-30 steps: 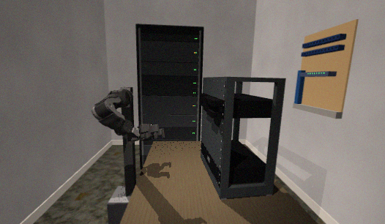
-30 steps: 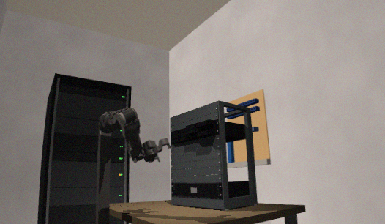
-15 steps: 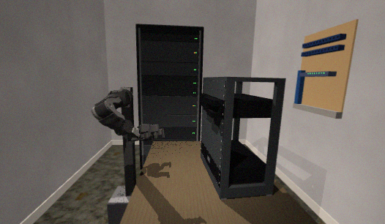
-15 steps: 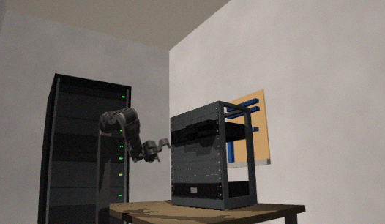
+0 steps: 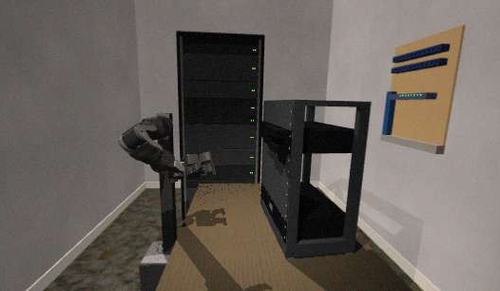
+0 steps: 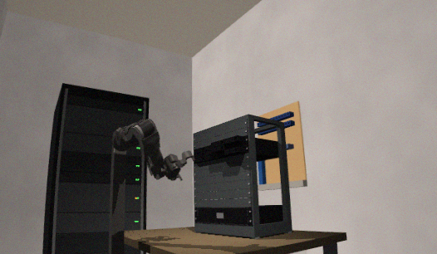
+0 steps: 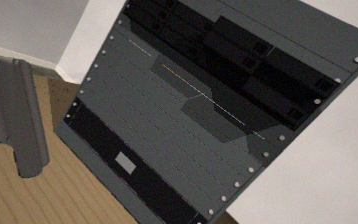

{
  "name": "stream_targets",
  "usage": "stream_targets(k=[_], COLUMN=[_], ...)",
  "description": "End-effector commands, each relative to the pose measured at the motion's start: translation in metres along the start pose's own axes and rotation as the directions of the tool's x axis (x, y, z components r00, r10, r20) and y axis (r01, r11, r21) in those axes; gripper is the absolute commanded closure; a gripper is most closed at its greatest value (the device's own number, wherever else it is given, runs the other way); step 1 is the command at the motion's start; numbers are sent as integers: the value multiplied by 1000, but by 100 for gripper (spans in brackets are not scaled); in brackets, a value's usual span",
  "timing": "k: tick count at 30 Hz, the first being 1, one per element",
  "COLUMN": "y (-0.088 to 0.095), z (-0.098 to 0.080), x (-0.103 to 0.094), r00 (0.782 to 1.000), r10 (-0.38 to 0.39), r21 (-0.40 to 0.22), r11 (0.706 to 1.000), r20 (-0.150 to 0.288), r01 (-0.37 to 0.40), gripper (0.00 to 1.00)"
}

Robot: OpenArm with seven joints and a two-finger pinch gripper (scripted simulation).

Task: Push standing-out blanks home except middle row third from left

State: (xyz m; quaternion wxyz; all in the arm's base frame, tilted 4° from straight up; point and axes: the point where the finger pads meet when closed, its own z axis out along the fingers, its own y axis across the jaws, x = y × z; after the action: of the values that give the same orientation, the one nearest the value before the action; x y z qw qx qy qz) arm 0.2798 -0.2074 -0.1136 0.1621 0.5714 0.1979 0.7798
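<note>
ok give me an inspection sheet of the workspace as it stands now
surface: wooden table carries the rack.
job's things: open-frame rack upright; storage chassis near its top, some drive blanks proud.
clutter: nothing seen.
grippers: gripper open, empty, well clear of the chassis front; no contact.
cables: nothing seen.
surroundings: tall server cabinet behind; tan wall board with blue strips; arm on a post.
</note>
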Motion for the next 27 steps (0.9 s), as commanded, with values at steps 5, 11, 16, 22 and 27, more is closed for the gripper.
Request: stream_targets(k=[5,11,16,22,27], y=[-3,-2,1,12,27], z=[14,26,31,38,40], x=[22,45,54,68,75], r00=[988,937,895,790,697], r10=[-143,-324,-420,-593,-707], r21=[87,154,175,195,200], r11=[985,927,880,765,670], r20=[-66,-130,-150,-155,-120], r01=[148,342,442,613,715], gripper=[0,0,0,0,0])
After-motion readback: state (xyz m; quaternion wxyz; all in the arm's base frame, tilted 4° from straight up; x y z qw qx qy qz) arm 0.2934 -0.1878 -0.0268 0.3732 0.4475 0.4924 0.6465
